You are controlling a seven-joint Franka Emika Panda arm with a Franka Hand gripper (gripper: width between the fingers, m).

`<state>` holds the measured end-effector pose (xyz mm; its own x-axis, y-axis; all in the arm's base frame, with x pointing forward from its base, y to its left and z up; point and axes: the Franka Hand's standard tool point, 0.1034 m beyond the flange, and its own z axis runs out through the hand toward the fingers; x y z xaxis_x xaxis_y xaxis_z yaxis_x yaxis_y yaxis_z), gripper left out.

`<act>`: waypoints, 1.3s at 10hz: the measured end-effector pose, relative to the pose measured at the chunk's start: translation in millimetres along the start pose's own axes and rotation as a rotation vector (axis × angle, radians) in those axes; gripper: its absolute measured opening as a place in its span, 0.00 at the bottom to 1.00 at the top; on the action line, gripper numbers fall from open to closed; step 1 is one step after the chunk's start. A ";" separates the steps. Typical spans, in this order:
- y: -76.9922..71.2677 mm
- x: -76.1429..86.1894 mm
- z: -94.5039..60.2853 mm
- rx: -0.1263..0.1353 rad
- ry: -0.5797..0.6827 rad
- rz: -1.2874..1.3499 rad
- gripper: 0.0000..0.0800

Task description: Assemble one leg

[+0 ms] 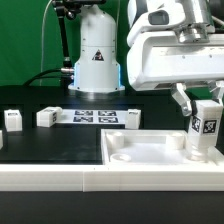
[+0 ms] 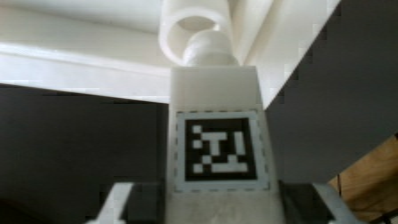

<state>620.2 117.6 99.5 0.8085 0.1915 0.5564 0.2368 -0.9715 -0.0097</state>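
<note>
Leg (image 1: 204, 128), a white block with a black-and-white tag on the face toward the camera, is held upright in the tool (image 1: 203, 105) at the exterior view's right. The tool is closed on the leg's upper part, one finger on each side. The leg's lower end is down at the near right corner of the large white panel (image 1: 130, 150) with a raised rim. I can't tell from here whether it touches the panel floor or is seated.

In the wrist view the leg (image 2: 217, 110) runs away from the camera, tag face up, with a finger (image 2: 125, 203) pressed on either side near the tool (image 2: 215, 205). Its far end narrows to a small tip that meets a round white boss (image 2: 192, 22) in the panel's corner (image 2: 71, 70). Contact is unclear because everything there is white and blurred.

The panel lies flat on the black bench (image 1: 40, 150), near the front edge. Behind it, in a row on the bench:
- One small white block (image 1: 12, 120) at the exterior view's far left.
- A second block (image 1: 47, 117) a little to its right.
- The marker board (image 1: 95, 116), lying flat beside that.
- A third block (image 1: 130, 118) just past the board's right end.

All three blocks are well apart from the held leg. The white arm base (image 1: 97, 55) stands behind the marker board against a green backdrop.
</note>
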 end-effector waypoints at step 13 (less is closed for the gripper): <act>-3.4 -22.6 7.8 -0.001 0.006 -0.018 0.36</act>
<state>605.4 117.6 80.5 0.8009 0.2076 0.5617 0.2506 -0.9681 0.0006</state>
